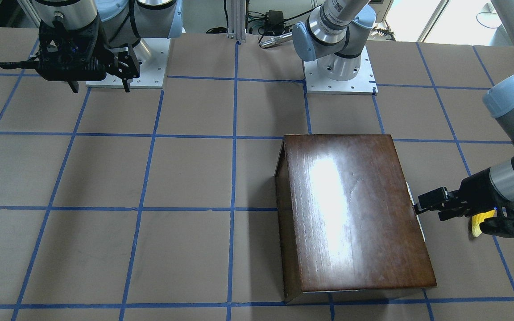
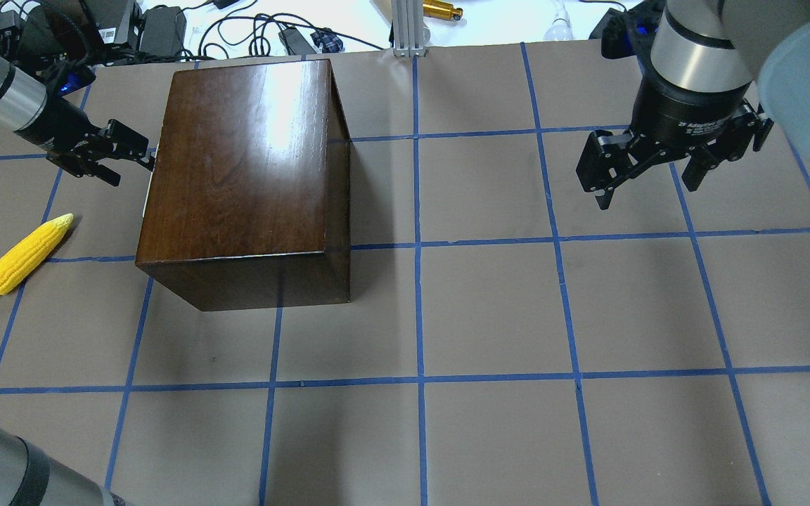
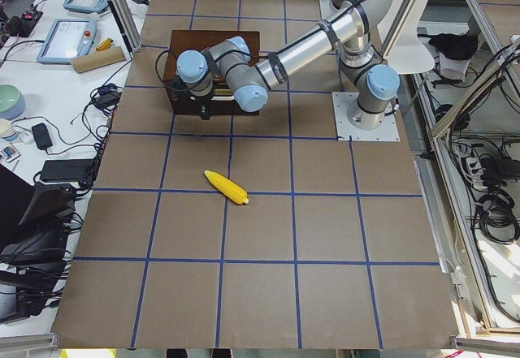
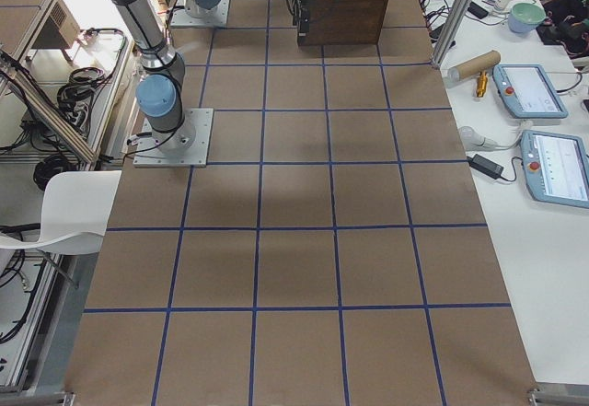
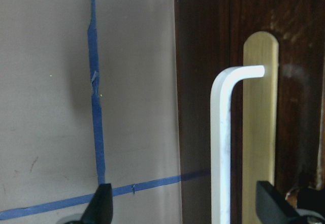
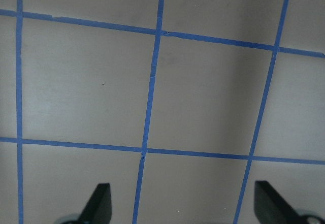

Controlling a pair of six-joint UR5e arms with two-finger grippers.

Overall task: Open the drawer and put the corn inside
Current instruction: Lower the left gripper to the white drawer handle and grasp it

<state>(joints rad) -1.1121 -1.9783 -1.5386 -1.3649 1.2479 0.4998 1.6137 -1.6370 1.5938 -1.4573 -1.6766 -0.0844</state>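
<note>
Where the table [image 2: 489,309] runs nearest the robot on its left side, the corn [image 2: 25,254] lies flat, tapered end pointing away from the robot, well apart from the box [image 2: 250,161]. Next out, the left gripper [image 2: 132,163] is at the box's left face. Its 2 fingers [image 5: 104,206] are spread, and the white handle [image 5: 221,148] of the drawer [image 5: 200,132] falls between them, unpinched. Drawer reads shut. Far right, the right gripper [image 2: 647,195] hangs above the table, fingers [image 6: 266,198] spread.
</note>
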